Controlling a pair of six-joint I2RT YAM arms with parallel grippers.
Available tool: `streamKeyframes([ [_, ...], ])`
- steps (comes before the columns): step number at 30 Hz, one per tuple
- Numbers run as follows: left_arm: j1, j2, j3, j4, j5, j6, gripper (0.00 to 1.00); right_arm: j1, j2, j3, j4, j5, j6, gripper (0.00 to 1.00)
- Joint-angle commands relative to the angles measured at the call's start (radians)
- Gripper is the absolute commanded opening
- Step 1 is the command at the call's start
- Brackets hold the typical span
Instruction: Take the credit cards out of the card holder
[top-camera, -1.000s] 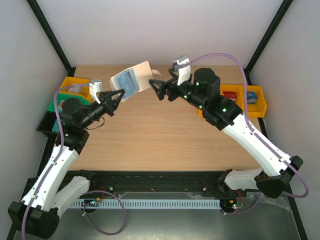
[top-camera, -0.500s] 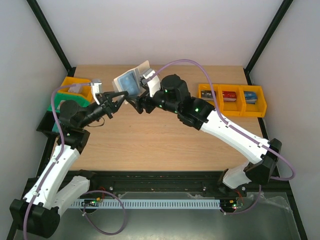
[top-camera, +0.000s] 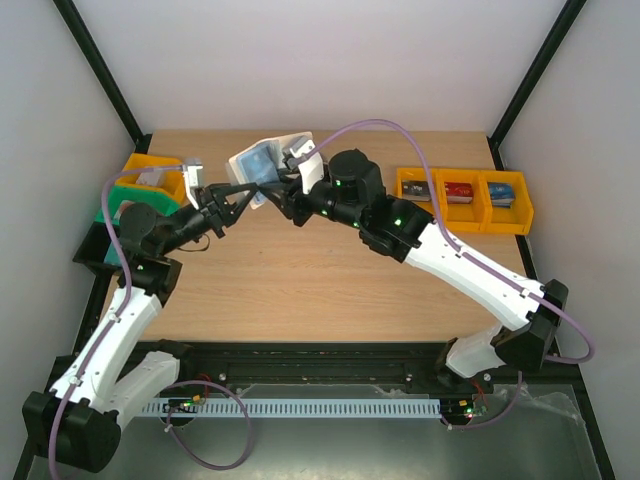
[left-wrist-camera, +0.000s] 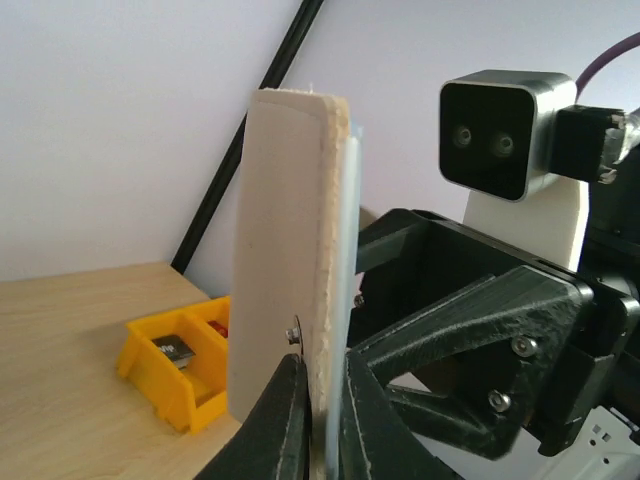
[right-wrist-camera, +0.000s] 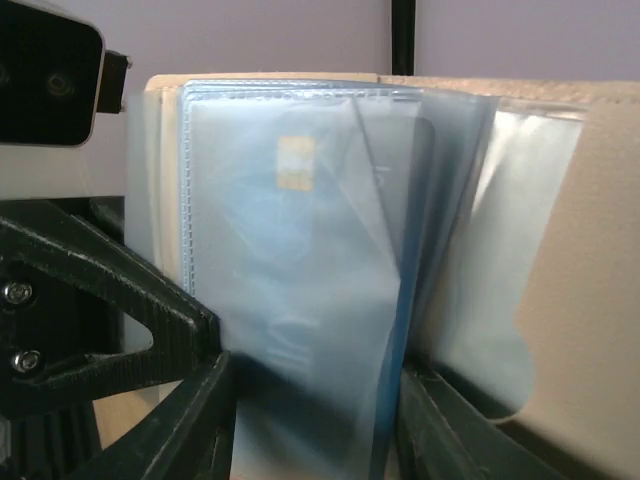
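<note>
Beige card holder (top-camera: 262, 158) hangs upright in the air, far left of centre, lower edge pinched tight by the left gripper (left-wrist-camera: 322, 420). Right gripper (right-wrist-camera: 310, 420) is just to its right, fingers (right-wrist-camera: 190, 420) straddling the clear sleeves (right-wrist-camera: 450, 250) holding a chip card (right-wrist-camera: 295, 230); can't tell if clamped yet. Yellow bins (top-camera: 500, 222) far right hold red and blue items (top-camera: 458, 192).
</note>
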Motion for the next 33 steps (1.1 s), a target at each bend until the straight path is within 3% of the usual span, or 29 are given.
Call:
streamKeyframes([
  [1, -0.056, -0.024, 0.016, 0.17, 0.208, -0.019, 0.03, -0.007, 0.035, -0.02, 0.051, 0.041, 0.004, 0.33],
  [4, -0.057, -0.027, 0.016, 0.164, 0.207, -0.016, 0.03, -0.009, 0.023, -0.029, 0.064, 0.026, 0.01, 0.07],
  [5, -0.057, -0.026, 0.014, 0.163, 0.208, -0.015, 0.03, -0.01, 0.015, -0.037, 0.076, 0.02, 0.013, 0.02],
  [11, -0.056, -0.033, 0.015, 0.133, 0.209, 0.022, 0.12, -0.024, -0.029, -0.071, 0.141, -0.133, 0.02, 0.02],
  [16, -0.046, -0.047, 0.033, 0.064, 0.231, 0.086, 0.28, -0.1, -0.097, -0.17, 0.286, -0.352, 0.128, 0.02],
  [23, -0.005, -0.061, 0.144, -0.228, 0.281, 0.347, 0.48, -0.168, -0.134, -0.199, 0.343, -0.56, 0.188, 0.02],
  [30, 0.06, -0.057, 0.157, -0.206, 0.303, 0.312, 0.51, -0.181, -0.119, -0.173, 0.362, -0.741, 0.22, 0.02],
  [33, 0.071, -0.055, 0.161, -0.204, 0.333, 0.314, 0.47, -0.185, -0.11, -0.159, 0.353, -0.783, 0.226, 0.02],
])
